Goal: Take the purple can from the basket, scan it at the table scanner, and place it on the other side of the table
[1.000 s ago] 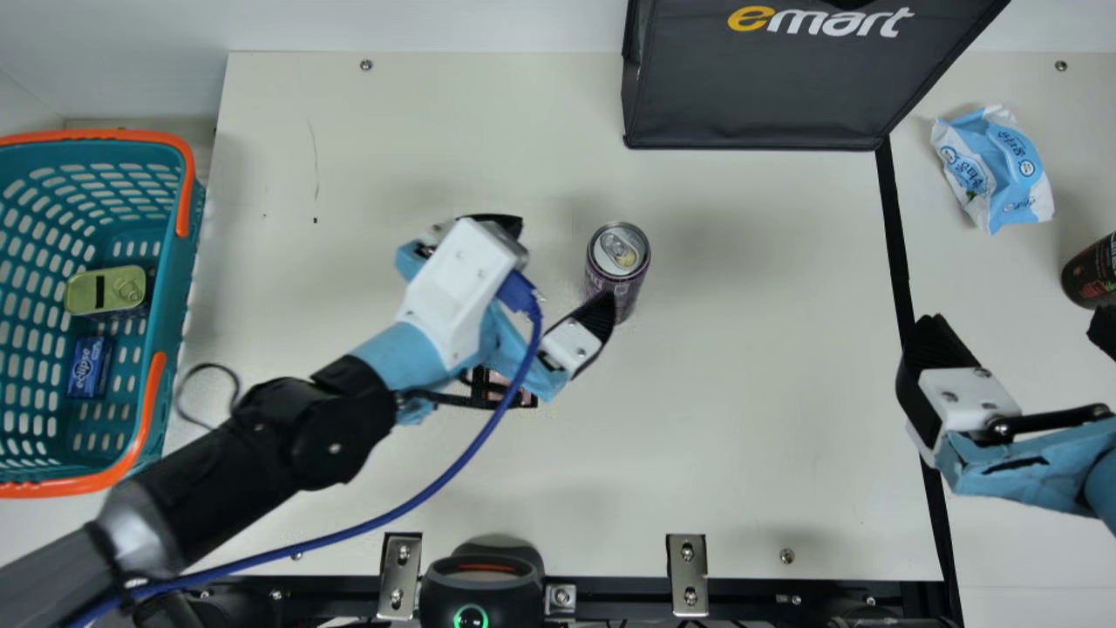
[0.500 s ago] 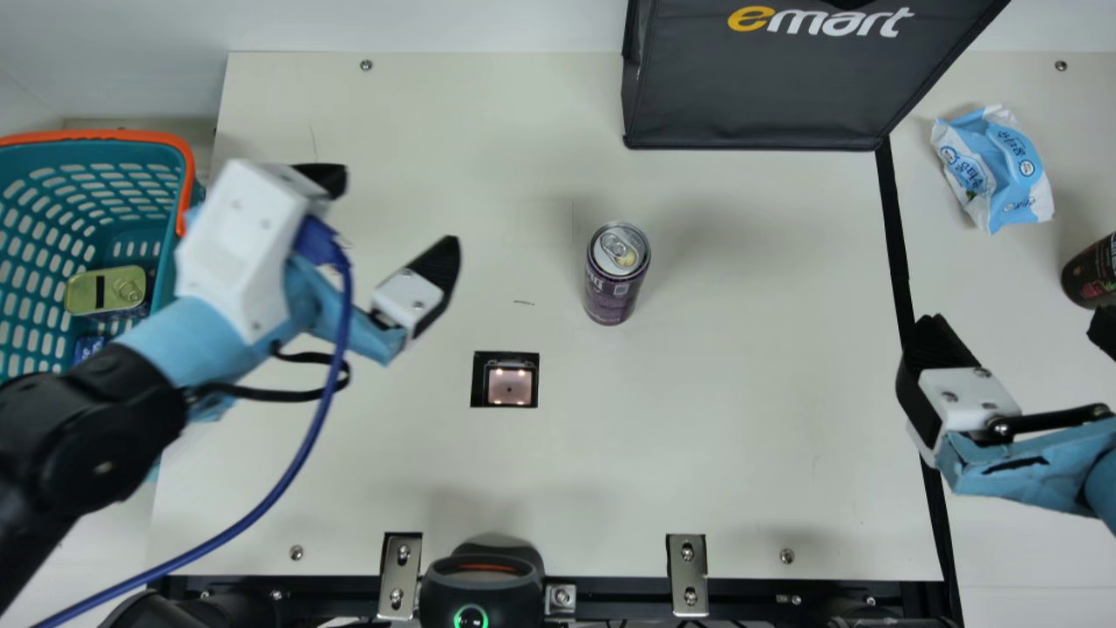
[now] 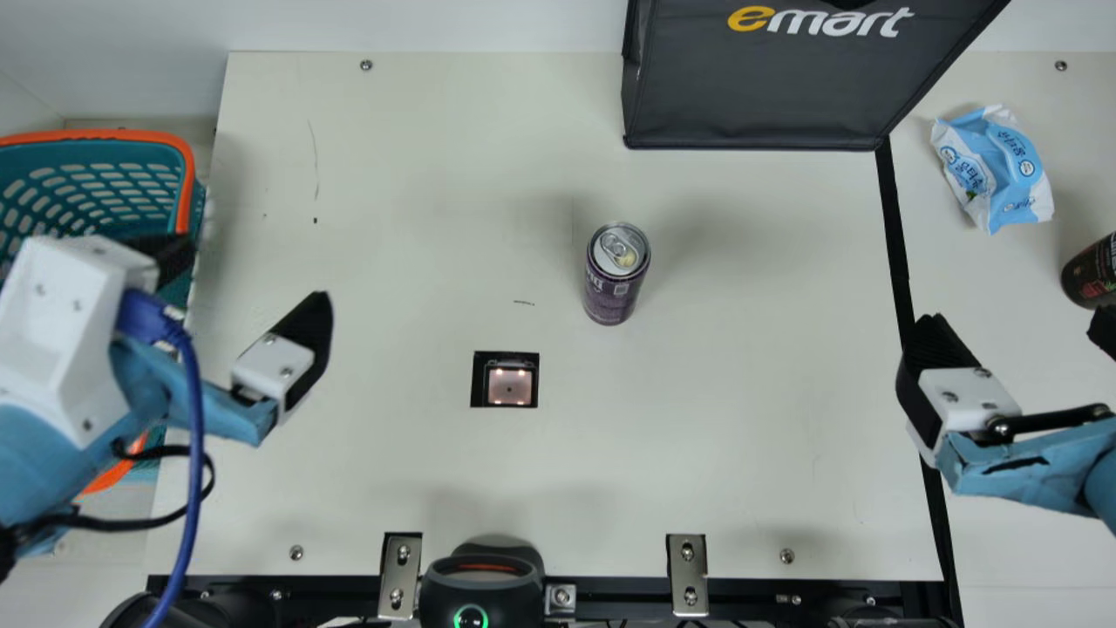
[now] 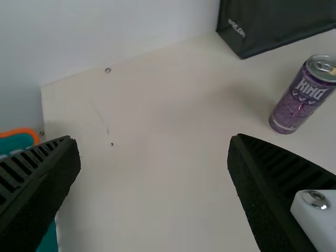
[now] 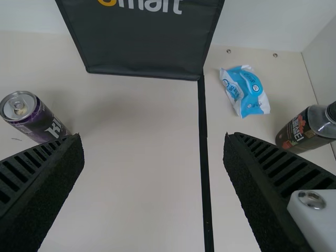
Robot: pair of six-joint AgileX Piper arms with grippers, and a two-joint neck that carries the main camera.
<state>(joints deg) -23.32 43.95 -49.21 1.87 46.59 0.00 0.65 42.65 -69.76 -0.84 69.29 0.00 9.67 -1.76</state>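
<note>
Purple cylindrical metal can (image 3: 612,292) is stood long axis vertical, tab end up, between the spread, black-fingered left gripper (image 3: 248,275) and spread right gripper (image 3: 1018,324); one left finger is seemingly held over the teal plastic basket (image 3: 96,136).

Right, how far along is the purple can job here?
Done: the purple can stands on the table, outside the basket. In hand: nothing; left gripper and right gripper are open, empty. Left: perhaps moving it past the black strip. Whether the scanner read it, I can't tell.
</note>
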